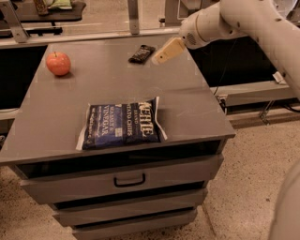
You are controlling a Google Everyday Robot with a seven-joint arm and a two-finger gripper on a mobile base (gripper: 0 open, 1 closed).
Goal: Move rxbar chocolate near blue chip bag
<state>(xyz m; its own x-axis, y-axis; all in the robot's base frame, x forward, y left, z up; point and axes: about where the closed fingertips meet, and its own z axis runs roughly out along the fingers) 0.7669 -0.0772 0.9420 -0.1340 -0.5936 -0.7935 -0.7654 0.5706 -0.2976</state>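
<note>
While our gripper hangs just beside the rxbar chocolate near the cabinet's far edge, parted or closed we cannot tell, a skewed descent could push the flat bar off, away from the blue chip bag.

On my feed a red apple sits upright at about ten o'clock on the grey cabinet top, near the far left corner and well apart from everything else on it. Under the top I count three drawers; the top drawer has a dark handle at six o'clock. Speckled floor spreads out at four o'clock. A pale rail runs behind the cabinet at twelve, with a dark low table beyond at eleven. The gripper hangs over the top's far edge at one o'clock.
</note>
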